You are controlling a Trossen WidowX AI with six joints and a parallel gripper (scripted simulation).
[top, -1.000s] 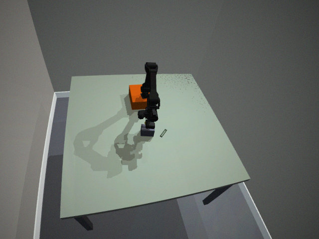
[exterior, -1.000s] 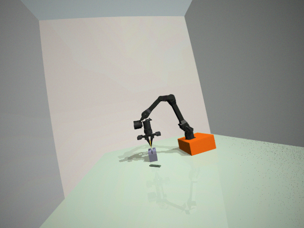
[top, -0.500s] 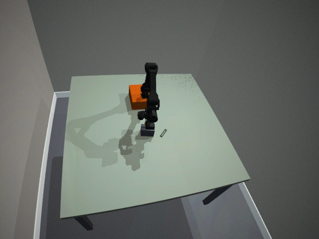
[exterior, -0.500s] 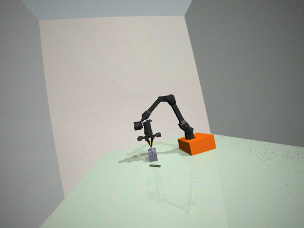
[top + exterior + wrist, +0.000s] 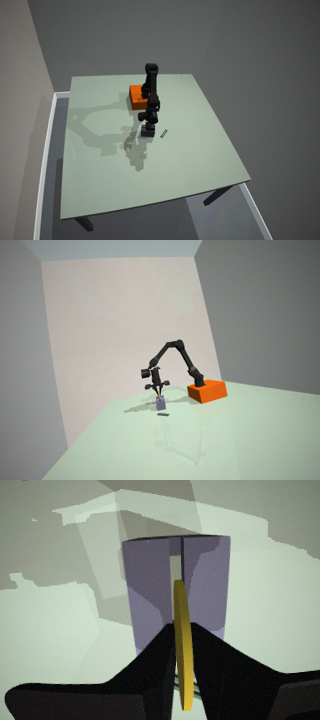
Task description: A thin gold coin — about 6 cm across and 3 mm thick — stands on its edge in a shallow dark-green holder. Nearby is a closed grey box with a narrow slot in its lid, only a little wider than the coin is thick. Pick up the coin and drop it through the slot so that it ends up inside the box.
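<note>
Closest to you in the wrist view, the coin (image 5: 183, 647) stands on edge between the two black fingers, its thin rim facing you and its flat faces turned toward the fingers on either side; its edge runs straight away from you, in line with the narrow slot (image 5: 176, 563) in the lid of the box (image 5: 203, 583) beyond it. The gripper (image 5: 182, 670) is only slightly parted. A thin gap shows between the coin and the fingers, so you cannot tell from this view whether it is gripped or just let go. From the exterior view you see the gripper (image 5: 158, 392) pointing straight down, with the coin (image 5: 158, 396) as a thin yellow sliver at its tips, right over the top of the box (image 5: 160, 403). In front of the box, a little apart from it, the holder (image 5: 163, 414) lies flat on the table (image 5: 232, 436) with nothing in it. The pale green surface carries dark shadows of the arm. Further back the arm (image 5: 178, 353) arches up and over to an orange base block (image 5: 208, 391) sitting on the table. Behind that stands a pale wall with grey walls to either side, and from the top view you see a white-rimmed floor area (image 5: 46, 155) below the table.
</note>
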